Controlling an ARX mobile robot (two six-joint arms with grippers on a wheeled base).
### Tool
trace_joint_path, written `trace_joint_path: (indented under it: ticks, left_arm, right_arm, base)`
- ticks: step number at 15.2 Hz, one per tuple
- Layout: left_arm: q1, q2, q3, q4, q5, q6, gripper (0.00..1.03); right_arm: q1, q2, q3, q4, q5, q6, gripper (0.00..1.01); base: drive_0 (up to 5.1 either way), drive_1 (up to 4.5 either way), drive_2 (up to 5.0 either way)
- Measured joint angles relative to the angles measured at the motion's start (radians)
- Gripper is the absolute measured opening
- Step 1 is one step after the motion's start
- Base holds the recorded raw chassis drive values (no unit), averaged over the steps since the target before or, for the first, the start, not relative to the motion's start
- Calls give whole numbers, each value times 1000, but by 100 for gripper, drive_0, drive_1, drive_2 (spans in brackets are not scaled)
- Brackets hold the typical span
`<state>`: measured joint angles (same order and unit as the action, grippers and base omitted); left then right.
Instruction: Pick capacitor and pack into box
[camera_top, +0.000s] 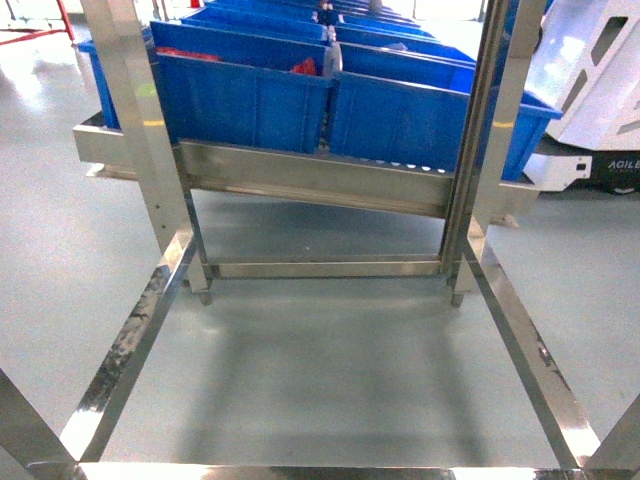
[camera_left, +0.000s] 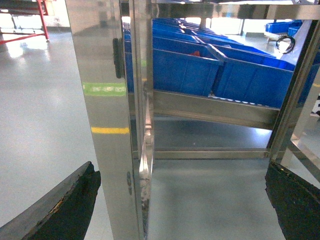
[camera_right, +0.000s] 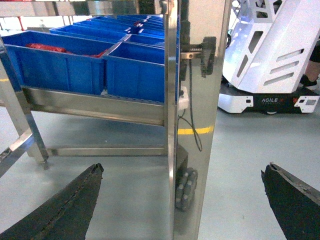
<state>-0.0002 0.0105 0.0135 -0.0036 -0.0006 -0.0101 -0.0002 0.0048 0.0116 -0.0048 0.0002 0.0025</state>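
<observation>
Both grippers spread wide, holding nothing: left gripper (camera_left: 180, 200) hangs beside a steel rack post (camera_left: 107, 125); right gripper (camera_right: 182, 200) points toward another upright (camera_right: 192, 125). Blue bins (camera_top: 250, 95) sit tilted on the rack's sloped shelf (camera_top: 310, 180), likely so parts feed toward the front edge. Red items (camera_right: 47, 47) lie in one bin. No capacitor or pink box visible in any view; picking not yet begun.

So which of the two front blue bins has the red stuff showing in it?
The front left bin: red items show at its back, by the divider. The front right bin shows none from here.
</observation>
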Motion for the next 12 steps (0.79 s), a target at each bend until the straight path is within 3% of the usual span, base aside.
trace_joint_path:
  ticks: [12]
  left_arm:
    - [0,0,0,0,0,0,98]
  right_arm:
    - [0,0,0,0,0,0,98]
  base:
    - [0,0,0]
